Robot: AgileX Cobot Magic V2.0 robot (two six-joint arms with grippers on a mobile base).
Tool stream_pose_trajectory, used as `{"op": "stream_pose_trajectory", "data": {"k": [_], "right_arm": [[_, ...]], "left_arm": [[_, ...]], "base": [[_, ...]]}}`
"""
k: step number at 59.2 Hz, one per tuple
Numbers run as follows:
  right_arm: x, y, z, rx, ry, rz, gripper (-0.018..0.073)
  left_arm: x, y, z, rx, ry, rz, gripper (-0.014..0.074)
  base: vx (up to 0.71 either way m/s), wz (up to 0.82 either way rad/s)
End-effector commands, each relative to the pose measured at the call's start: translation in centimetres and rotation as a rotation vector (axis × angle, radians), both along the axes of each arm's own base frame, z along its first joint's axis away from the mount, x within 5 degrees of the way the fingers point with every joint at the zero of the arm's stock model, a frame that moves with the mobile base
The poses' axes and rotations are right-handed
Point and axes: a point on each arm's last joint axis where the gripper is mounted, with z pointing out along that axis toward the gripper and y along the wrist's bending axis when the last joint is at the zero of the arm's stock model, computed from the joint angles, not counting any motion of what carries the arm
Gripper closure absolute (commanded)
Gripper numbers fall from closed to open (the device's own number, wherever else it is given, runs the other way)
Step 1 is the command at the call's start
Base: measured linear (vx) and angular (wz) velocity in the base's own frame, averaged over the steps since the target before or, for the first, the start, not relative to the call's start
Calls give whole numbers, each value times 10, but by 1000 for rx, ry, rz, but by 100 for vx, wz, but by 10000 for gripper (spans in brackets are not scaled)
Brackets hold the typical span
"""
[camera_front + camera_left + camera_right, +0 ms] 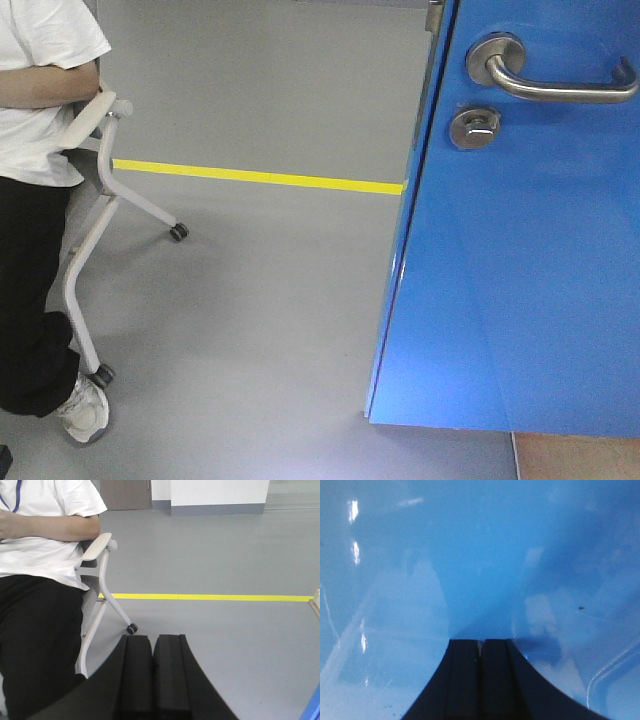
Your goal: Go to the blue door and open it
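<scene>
1. The blue door (pixel 520 260) fills the right side of the front view, its near bottom corner just above the grey floor (pixel 260 320). It already stands at an angle, with open floor and a yellow line (pixel 260 178) showing past its left edge.
2. It is a tall, rigid, glossy panel. I judge it heavy to swing and too slick for the jaws to grip on its face; a push there would likely slide.
3. The best hold looks like the steel lever handle (pixel 560 85) at top right, with the round lock (pixel 473 127) just below it. The lever should be stiff and sprung, so hook or press it near its free end.
4. The right gripper (pixel 480 647) has its jaws pressed together, empty, very near or against the blue surface; contact cannot be confirmed.
5. The left gripper (pixel 152 645) also has its jaws together, holding nothing, aimed at the floor near a seated person (pixel 40 580) on a wheeled chair (pixel 102 585).
</scene>
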Motion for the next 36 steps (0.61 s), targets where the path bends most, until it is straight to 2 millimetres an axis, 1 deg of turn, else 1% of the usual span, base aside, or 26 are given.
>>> {"op": "stream_pose_trajectory", "data": {"k": [1, 36], "right_arm": [[-5, -3, 18, 8, -70, -51, 564], [-5, -3, 18, 0, -72, -51, 564]], "left_arm": [[0, -1, 18, -6, -123, -7, 526], [0, -1, 18, -6, -123, -7, 526]], "base": [[21, -3], [17, -1]]}}
